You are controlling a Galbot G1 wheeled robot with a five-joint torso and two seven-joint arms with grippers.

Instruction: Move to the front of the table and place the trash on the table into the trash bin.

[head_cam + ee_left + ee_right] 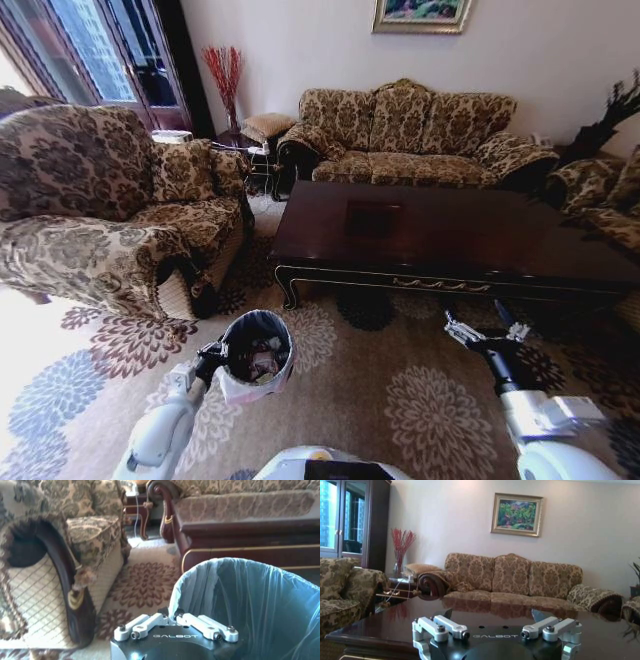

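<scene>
In front of one table [450, 235], left gripper [213, 353] holds one trash bin [257, 350].

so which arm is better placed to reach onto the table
Right, probably: the right end effector hangs open and free at the table's front edge, while the left end effector is clamped on the trash bin's rim.

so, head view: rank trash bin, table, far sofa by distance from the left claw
1. trash bin: left claw shut on its rim, above the carpet at the robot's left.
2. table: ahead and to the right, top bare.
3. far sofa: beyond the table, by the back wall.
</scene>
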